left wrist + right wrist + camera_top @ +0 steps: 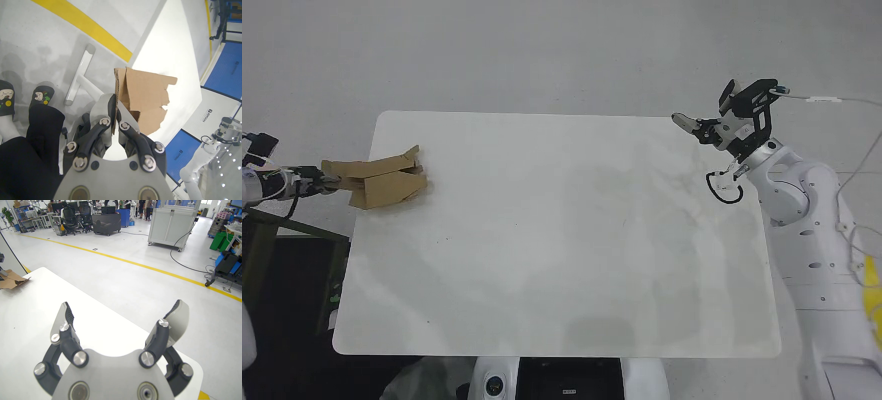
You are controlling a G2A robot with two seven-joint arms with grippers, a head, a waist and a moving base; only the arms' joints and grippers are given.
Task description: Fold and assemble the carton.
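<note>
We see a white table standing on a pale shop floor with a yellow line. The brown carton, partly flattened with its flaps loose, sits at the table's far left corner, one end jutting past the left edge. The left gripper comes in slanting down from beyond that edge, its fingers pressed together on a corrugated flap edge. At the far right corner the right gripper hangs above the tabletop with its fingers spread wide and nothing between them, well apart from the carton.
</note>
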